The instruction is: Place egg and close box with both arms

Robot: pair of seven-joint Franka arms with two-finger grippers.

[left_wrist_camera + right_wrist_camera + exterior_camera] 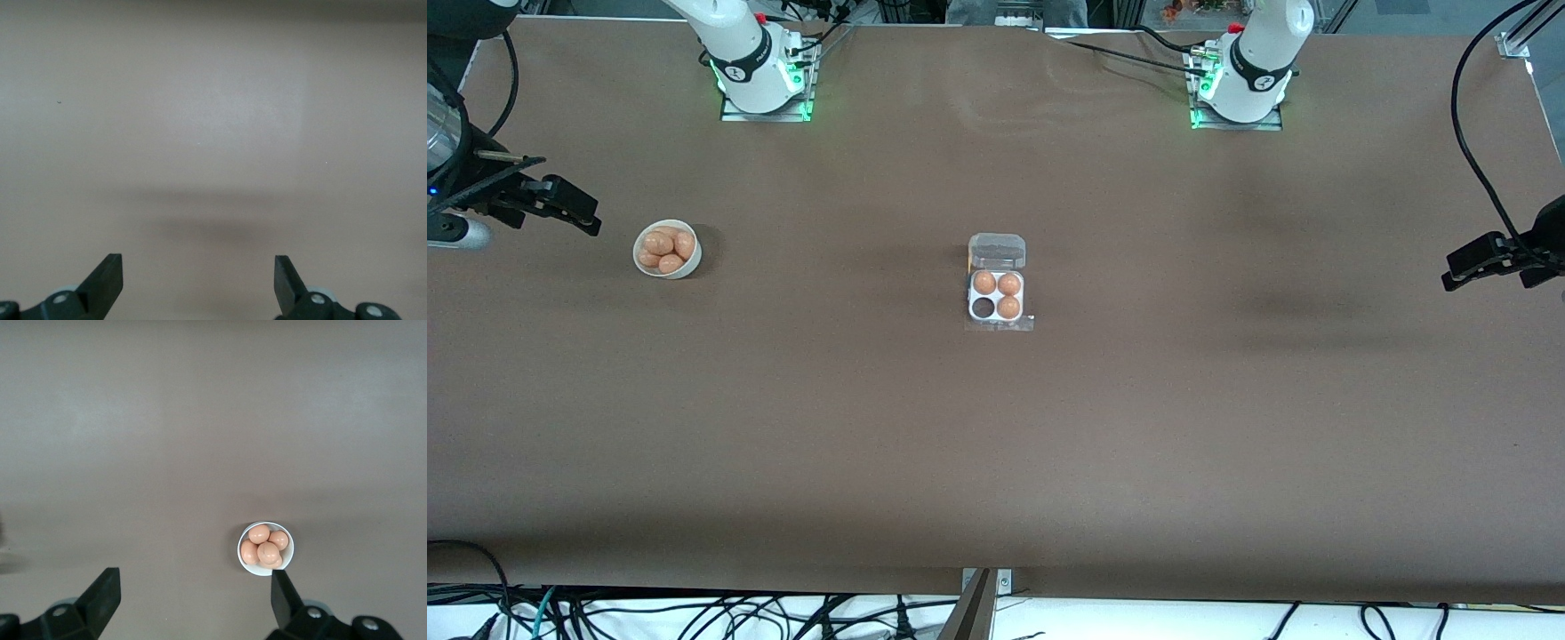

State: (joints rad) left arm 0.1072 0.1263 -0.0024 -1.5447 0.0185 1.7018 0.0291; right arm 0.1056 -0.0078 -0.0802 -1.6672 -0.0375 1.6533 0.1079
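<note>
Step in hand: start; no egg picked yet.

Box [997, 286]: mid-worktop, lid back, three cups filled; the empty cup sits at 7 o'clock in the tray.

Bowl [667, 249]: at 9 o'clock from the box, well apart, heaped with eggs [264, 547].

My right claw [560, 204]: over the worktop at the right arm's end, near the bowl, fingers apart, empty.

My left claw [1485, 260]: over bare worktop at the left arm's end, fingers apart, empty, waiting.

Next, as I judge: right claw over the bowl, down on the top egg, a gentle pinch.
</note>
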